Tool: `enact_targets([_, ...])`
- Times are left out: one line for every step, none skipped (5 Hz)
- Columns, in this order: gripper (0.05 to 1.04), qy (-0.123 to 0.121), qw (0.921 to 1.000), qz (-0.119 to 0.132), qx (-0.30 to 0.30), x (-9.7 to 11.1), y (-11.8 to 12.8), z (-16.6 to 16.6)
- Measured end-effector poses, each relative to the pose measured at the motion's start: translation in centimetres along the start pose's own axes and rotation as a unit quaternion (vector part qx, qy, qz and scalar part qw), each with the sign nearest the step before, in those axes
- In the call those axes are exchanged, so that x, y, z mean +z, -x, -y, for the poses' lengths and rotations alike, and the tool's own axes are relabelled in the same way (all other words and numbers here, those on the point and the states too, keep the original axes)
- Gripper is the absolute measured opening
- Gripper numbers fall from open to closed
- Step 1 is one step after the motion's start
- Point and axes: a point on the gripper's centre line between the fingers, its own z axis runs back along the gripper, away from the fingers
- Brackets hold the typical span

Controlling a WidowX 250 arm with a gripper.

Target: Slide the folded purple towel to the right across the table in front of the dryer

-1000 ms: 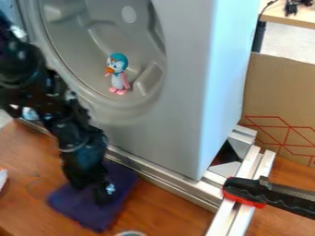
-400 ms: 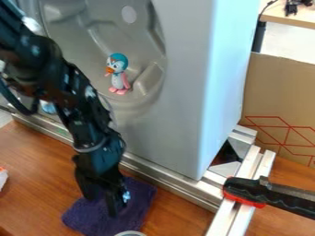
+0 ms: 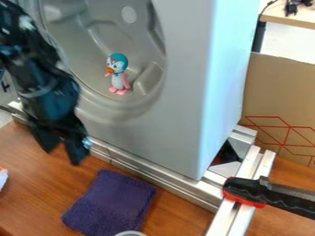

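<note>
Well, a purple cloth lies on wood — cardboard stands beyond.

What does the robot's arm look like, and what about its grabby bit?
The arm is black and chunky, with shiny parts that look a bit dark blue, and a thin greyish band goes round it. At the end is a black pincer with two thick fingers that get narrower toward their tips. One finger has a little pale patch on its side.
</note>
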Motion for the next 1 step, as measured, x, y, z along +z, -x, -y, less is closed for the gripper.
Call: enact_targets([1.0, -0.029, 0.9978, -0.057, -0.014, 2.75, 3.03, -0.55])
